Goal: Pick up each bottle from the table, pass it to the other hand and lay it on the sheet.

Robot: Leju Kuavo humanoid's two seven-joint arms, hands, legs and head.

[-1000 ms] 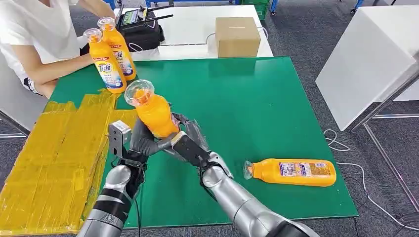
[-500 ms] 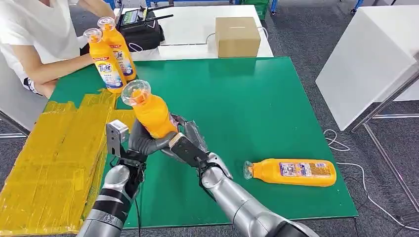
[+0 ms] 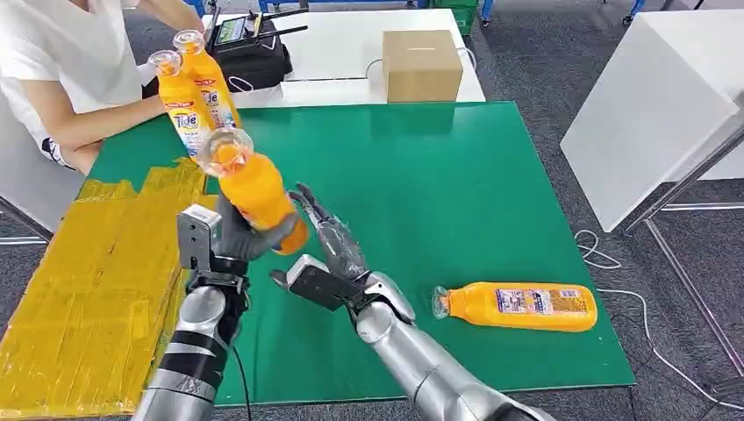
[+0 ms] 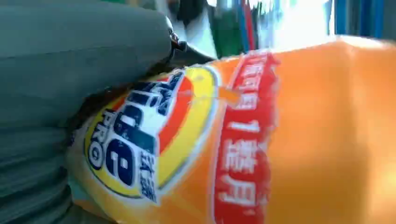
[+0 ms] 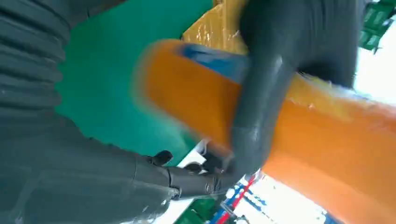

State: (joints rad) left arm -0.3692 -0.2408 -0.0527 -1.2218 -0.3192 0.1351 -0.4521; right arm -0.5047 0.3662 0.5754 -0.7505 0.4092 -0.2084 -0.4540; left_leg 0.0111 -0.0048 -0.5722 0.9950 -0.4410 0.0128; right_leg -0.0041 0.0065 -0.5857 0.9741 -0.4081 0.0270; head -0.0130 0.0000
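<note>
Grey carpet floor [image 3: 544,79] — white tables [image 3: 654,96] beside green table [image 3: 456,175]

A clear-capped orange plastic bottle [image 3: 254,189] is held tilted above the green surface [image 3: 456,175]. Another orange bottle [image 3: 518,306] lies sideways; the crinkled yellow sheet [image 3: 88,281] lies beside.

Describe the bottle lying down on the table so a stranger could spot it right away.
Start at the green table and look to its near right part. There lies an orange bottle, flat on its side, cap toward the robot's right hand. The other bottles are upright or held.
</note>
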